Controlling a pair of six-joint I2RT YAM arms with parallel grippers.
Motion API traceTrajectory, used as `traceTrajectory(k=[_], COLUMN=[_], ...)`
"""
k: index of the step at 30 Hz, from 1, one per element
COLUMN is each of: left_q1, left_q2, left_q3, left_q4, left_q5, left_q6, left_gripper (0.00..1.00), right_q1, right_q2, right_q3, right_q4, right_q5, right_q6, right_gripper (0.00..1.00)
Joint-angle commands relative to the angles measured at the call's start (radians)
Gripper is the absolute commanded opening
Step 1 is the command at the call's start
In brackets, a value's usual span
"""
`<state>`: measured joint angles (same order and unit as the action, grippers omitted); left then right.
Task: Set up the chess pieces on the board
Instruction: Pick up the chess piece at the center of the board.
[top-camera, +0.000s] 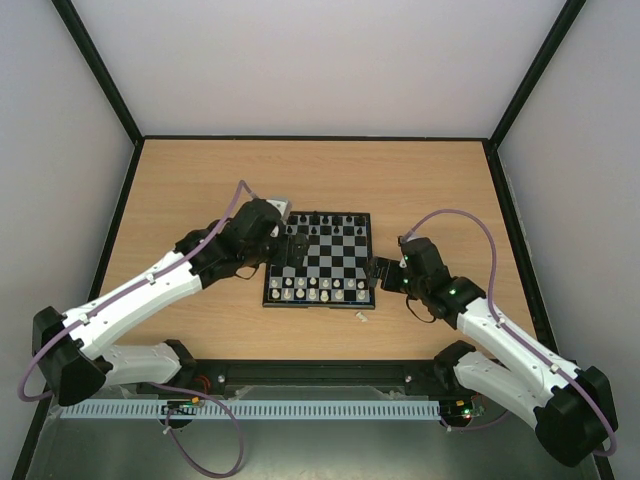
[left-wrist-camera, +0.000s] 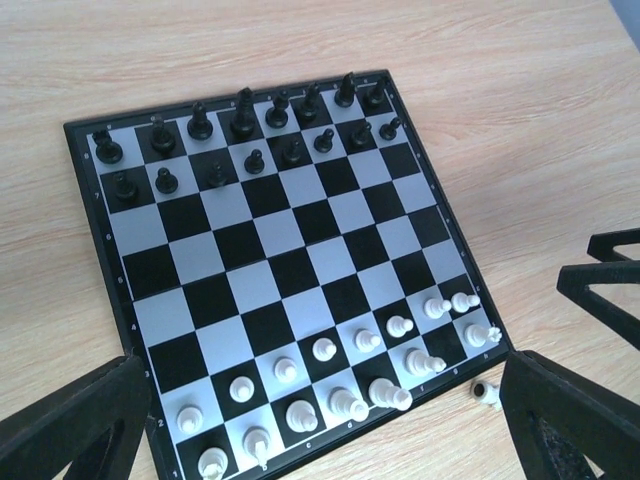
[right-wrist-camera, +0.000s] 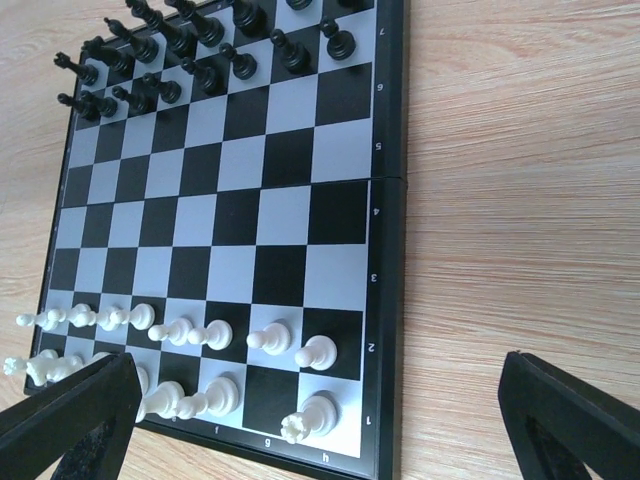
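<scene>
Setup nearly done: chess pieces (top-camera: 320, 290) fill the board (top-camera: 337, 255), blk far, wht near. One stray wht piece (top-camera: 360, 317) lies off its near-right corner. Left gripper (top-camera: 292, 248) and right gripper (top-camera: 380, 272) gape wide, empty. Next, you likely move in over the board w/ the left.

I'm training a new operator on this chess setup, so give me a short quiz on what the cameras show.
1. True or false: every chessman stands on the board.
2. Which one grips something? A) left end effector B) right end effector C) neither
3. Fill in: the board's two far rows hold only ___ pieces.
Key: 1. False: a stray piece lies on the table by the board's near right corner. 2. C: both are open and empty. 3. black
</scene>
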<state>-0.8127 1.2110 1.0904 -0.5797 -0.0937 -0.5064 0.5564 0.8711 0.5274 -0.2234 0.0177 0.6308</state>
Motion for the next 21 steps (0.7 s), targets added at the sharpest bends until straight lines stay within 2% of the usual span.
traceTrajectory(k=[1, 16, 21], left_q1=[0.007, 0.005, -0.006], left_q2=[-0.028, -0.059, -0.126], left_q3=[-0.018, -0.081, -0.136], left_q4=[0.037, 0.084, 0.096], left_q5=[-0.018, -0.038, -0.043], left_q6=[0.019, -0.049, -0.105], left_gripper=[0.99, 0.99, 0.99], right_q1=[-0.003, -0.003, -0.003], right_q2=[-0.008, 0.002, 0.034], right_q3=[0.022, 0.022, 0.043], right_q4=[-0.053, -0.017, -0.023], right_q5=[0.042, 0.01, -0.032], right_q6=[0.03, 0.036, 0.038], right_gripper=[0.99, 0.99, 0.99])
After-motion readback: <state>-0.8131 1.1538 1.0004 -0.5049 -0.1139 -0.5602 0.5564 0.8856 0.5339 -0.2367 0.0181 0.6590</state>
